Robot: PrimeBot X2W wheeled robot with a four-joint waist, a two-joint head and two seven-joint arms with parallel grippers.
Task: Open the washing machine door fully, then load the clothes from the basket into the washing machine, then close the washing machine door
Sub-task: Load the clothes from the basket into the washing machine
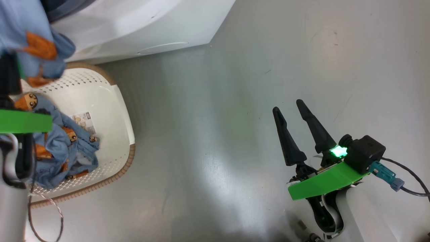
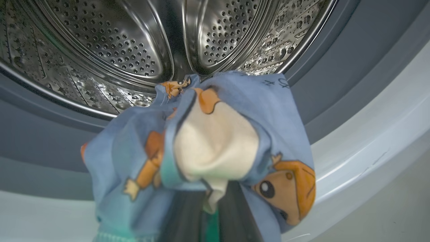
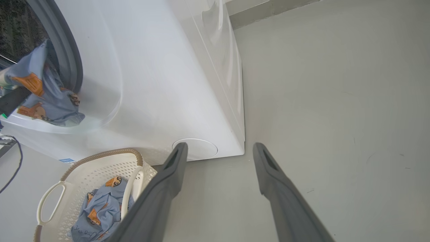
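My left gripper [image 2: 211, 201] is shut on a light blue garment [image 2: 215, 141] printed with orange figures. It holds the garment up at the washing machine's [image 3: 161, 84] open mouth, in front of the steel drum [image 2: 111, 43] and the grey seal [image 2: 40, 134]. From the head, that garment [image 1: 30, 37] hangs at the upper left, above the basket [image 1: 111, 111]. More of the clothes [image 1: 63, 148] lie bunched in the basket. My right gripper [image 1: 287, 105] is open and holds nothing, out over the bare floor to the right. The washing machine door is out of view.
The cream basket [image 3: 84, 168] stands on the grey floor [image 1: 235, 117] against the machine's front, below the drum opening. A round white flap [image 3: 198, 149] and a blue label [image 3: 66, 160] sit low on the machine. A thin cable [image 1: 57, 215] loops beside my left arm.
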